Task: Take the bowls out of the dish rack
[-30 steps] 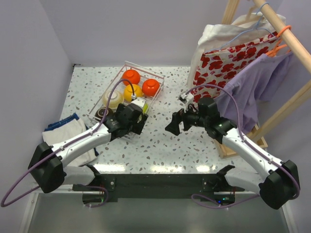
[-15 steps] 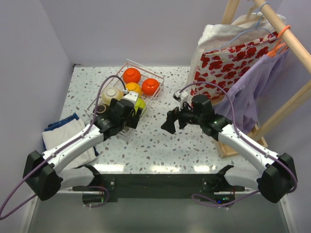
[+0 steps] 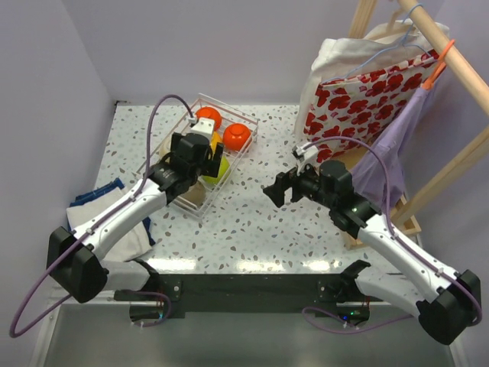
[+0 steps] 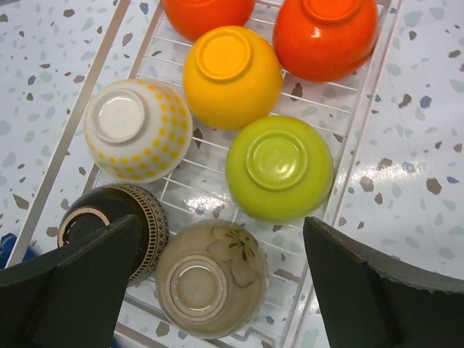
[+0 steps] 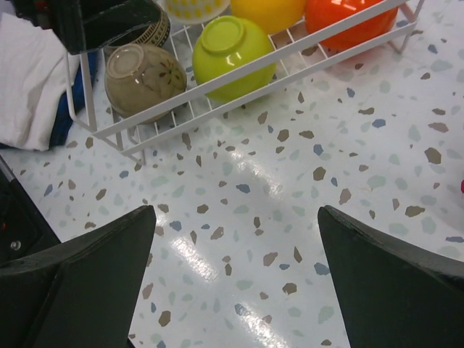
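Note:
The white wire dish rack point(image 4: 362, 123) holds seven upturned bowls: two orange-red point(image 4: 326, 36), a yellow-orange point(image 4: 230, 76), a lime green point(image 4: 279, 167), a cream dotted point(image 4: 138, 130), a dark brown point(image 4: 109, 225) and a tan flowered one point(image 4: 210, 279). My left gripper point(image 4: 221, 239) is open and empty, hanging above the tan bowl at the rack's near end; in the top view it point(image 3: 200, 164) hides part of the rack point(image 3: 248, 122). My right gripper point(image 5: 235, 217) is open and empty above bare table right of the rack point(image 5: 290, 54); it also shows in the top view point(image 3: 276, 191).
A wooden clothes rack point(image 3: 451, 57) with hanging garments, one red-flowered point(image 3: 359, 95), stands at the right edge, close behind my right arm. Folded white and blue cloths point(image 3: 107, 210) lie left of the dish rack. Walls close the left and back.
My left gripper has moved away from the arm bases, farther over the dish rack. My right gripper has shifted only slightly. The purple garment hangs narrower now.

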Available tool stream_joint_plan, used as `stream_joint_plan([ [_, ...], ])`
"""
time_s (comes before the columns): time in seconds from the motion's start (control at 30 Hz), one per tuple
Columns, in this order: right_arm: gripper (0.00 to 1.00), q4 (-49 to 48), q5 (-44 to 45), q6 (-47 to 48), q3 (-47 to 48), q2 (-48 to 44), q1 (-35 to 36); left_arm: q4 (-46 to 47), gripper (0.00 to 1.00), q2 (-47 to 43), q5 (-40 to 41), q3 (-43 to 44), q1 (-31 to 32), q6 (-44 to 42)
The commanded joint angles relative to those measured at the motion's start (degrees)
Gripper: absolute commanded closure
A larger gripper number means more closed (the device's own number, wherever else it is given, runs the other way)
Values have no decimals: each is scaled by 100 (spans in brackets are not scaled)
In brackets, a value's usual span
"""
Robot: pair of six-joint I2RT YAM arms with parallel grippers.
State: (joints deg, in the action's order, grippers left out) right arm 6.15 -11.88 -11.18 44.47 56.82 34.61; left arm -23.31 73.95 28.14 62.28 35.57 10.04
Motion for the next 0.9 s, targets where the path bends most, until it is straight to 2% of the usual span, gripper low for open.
stream_joint_plan([
  [0.0, 1, -931, 414, -183, -456, -460, 28, 371, 0, 189, -614, 390, -593, 393],
  [0.37, 1, -809, 116, -280, -500, -277, 28, 995, 0, 514, -2409, 109, -1641, 1474],
  [0.87, 1, -703, -130, -236, -518, -188, 28, 749, 0, 1288, -2788, 363, -1747, 1553],
])
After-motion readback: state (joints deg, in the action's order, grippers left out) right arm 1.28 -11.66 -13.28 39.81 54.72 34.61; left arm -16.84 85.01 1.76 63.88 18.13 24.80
